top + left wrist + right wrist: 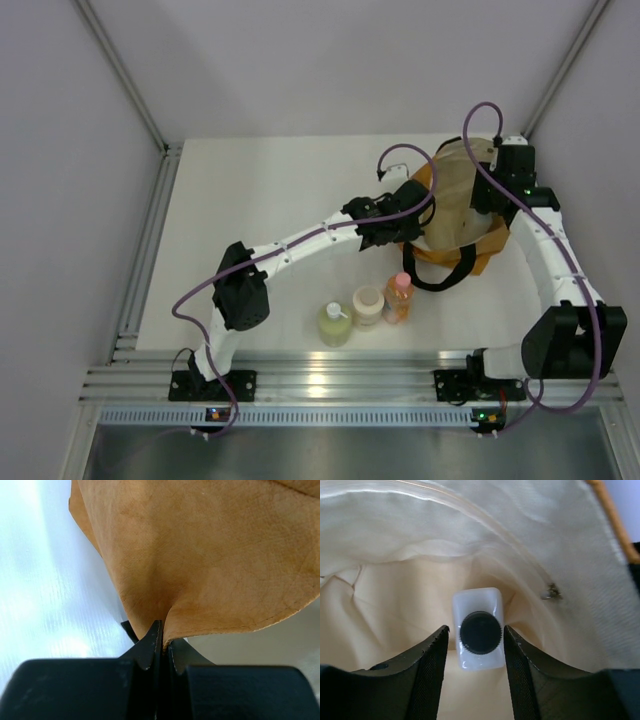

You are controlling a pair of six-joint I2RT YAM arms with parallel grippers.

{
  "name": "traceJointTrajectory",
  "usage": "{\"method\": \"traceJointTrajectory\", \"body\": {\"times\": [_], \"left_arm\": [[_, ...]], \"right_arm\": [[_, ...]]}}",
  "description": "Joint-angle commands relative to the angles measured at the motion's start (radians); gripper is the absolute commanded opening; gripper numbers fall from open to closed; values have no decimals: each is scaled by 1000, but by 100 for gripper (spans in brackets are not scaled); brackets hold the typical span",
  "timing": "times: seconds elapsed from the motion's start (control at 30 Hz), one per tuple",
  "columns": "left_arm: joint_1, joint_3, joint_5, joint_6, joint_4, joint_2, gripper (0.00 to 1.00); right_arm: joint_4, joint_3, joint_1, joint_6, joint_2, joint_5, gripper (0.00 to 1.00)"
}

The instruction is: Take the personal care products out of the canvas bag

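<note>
The mustard-tan canvas bag (452, 200) stands at the far right of the table, its mouth open and its cream lining (395, 555) showing. My left gripper (163, 640) is shut on the bag's tan edge (210, 555) on its left side (405, 215). My right gripper (475, 629) is open inside the bag, its jaws on either side of the clear square black-capped bottle (476, 600), close to it but apart. The yellow-green pump bottle (334, 323), the cream round jar (367, 305) and the orange pink-capped bottle (398, 297) stand in a row on the table in front of the bag.
The bag's black strap handles (437, 280) hang loose on the table just behind the orange bottle. A metal rail (330, 385) runs along the near edge and another (150, 240) along the left. Grey walls close in the back and sides.
</note>
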Motion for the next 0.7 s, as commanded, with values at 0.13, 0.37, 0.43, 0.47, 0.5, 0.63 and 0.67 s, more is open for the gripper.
{"method": "traceJointTrajectory", "body": {"times": [0.13,0.37,0.43,0.47,0.5,0.63,0.67], "left_arm": [[10,42,4,17,8,5,0],[15,42,11,14,8,2,0],[16,40,16,13,8,3,0],[16,40,17,11,8,3,0],[18,42,19,11,8,2,0],[21,40,27,10,10,3,0],[21,37,28,11,12,2,0]], "right_arm": [[-73,27,-74,-76,56,-154,50],[-103,50,-74,-175,113,-168,62],[-105,50,-74,-191,139,-173,63],[-105,47,-74,-198,146,-174,62],[-102,46,-74,-201,153,-185,62],[-93,52,-74,-205,202,-185,62],[-88,56,-74,-200,209,-186,61]]}}
